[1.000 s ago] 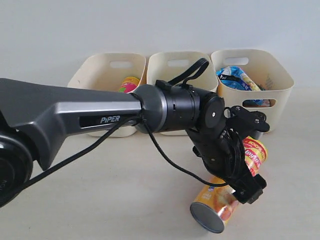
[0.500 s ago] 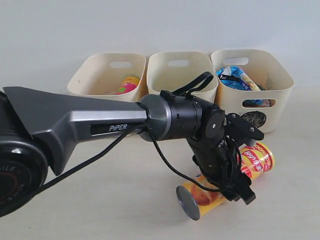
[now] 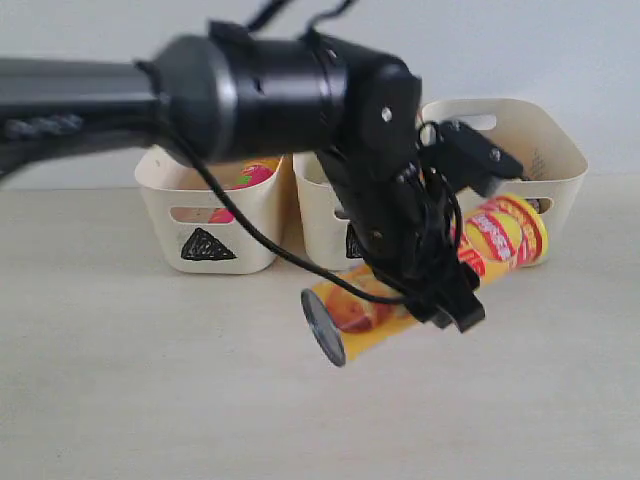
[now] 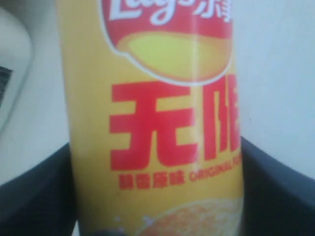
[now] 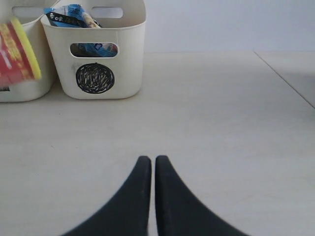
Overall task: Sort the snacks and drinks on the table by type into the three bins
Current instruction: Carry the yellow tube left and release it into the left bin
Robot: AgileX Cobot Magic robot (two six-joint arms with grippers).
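Clamped in the left gripper (image 3: 462, 242), tilted, held above the table (image 3: 150, 380) before the middle bin (image 3: 318, 212) and circle-marked bin (image 3: 562, 160): yellow chip tube (image 3: 505, 232). Right gripper (image 5: 149, 167) fingers pressed together, empty.

The yellow chip tube (image 4: 152, 123) pretty much filled the shot, red Lay's branding and "ORIGINAL" readable on it. The left hand (image 4: 157, 196) had its dark fingers (image 4: 34, 196) snug against both sides. Pale worktop (image 4: 275, 73) and a cream bin (image 4: 12, 54) corner showed behind.
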